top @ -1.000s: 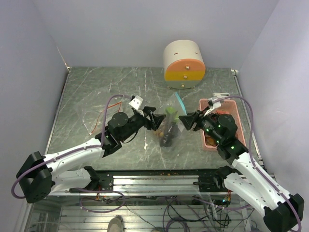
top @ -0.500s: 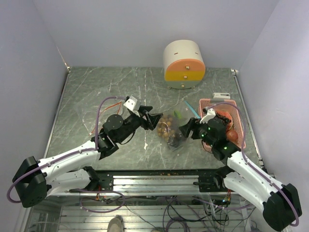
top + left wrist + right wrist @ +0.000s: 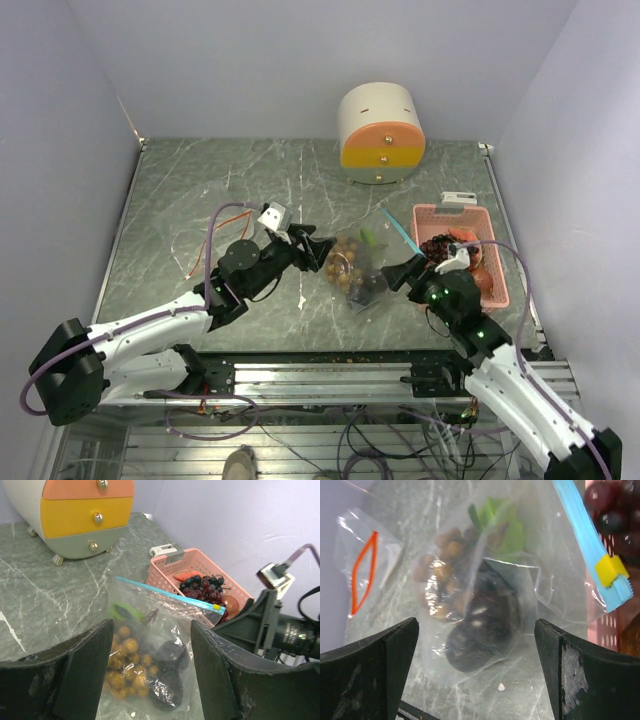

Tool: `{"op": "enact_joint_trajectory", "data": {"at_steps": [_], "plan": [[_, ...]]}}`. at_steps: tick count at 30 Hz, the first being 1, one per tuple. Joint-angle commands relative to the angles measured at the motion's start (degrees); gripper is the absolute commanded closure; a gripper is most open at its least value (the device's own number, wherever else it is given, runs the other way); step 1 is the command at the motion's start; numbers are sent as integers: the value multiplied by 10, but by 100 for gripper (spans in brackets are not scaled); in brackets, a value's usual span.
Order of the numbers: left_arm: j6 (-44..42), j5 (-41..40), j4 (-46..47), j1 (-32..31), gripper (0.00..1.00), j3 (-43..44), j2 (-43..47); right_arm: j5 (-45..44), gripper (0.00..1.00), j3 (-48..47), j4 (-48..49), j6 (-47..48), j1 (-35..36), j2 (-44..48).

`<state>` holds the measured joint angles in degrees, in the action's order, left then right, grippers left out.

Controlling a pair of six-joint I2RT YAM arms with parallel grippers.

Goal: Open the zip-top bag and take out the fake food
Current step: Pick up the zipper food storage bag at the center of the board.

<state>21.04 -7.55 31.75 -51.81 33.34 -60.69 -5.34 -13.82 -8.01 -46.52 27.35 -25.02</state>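
The clear zip-top bag (image 3: 372, 262) lies flat on the table between my two grippers, its blue zip strip (image 3: 170, 596) with a yellow slider (image 3: 611, 571) toward the basket. Inside it is fake food: a tan-brown grape bunch (image 3: 122, 662), a large, smooth dark purple piece (image 3: 482, 630) and a green piece (image 3: 502, 525). At the bag's left edge my left gripper (image 3: 322, 250) stands open, the bag showing between its fingers (image 3: 85, 670). On the bag's right my right gripper (image 3: 405, 272) is wide open and holds nothing.
A pink perforated basket (image 3: 452, 211) at the right holds a dark grape bunch (image 3: 202, 587) and reddish fruit (image 3: 478, 280). A round drawer unit (image 3: 382, 132) stands at the back. A small bag with a red zip (image 3: 365, 565) lies left of the main bag.
The bag, held upright between the grippers a second ago, has dropped flat onto the table. My right gripper has opened wide and drawn back toward the near edge. The left arm barely moved.
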Motion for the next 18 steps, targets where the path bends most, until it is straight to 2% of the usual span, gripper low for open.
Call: {"op": "enact_joint_trajectory", "data": {"at_steps": [1,6,10,18], "plan": [[12,-9,32,0,27,0,-5,20,0,9,67,-29,-1,-97],[9,-21,20,-1,27,-3,0,45,6,-14,171,-30,23,-252],[6,-31,7,-1,27,-6,11,-21,7,-70,181,-20,92,-346],[3,-46,-8,-1,27,-13,26,-42,8,-164,211,18,168,-497]]}}
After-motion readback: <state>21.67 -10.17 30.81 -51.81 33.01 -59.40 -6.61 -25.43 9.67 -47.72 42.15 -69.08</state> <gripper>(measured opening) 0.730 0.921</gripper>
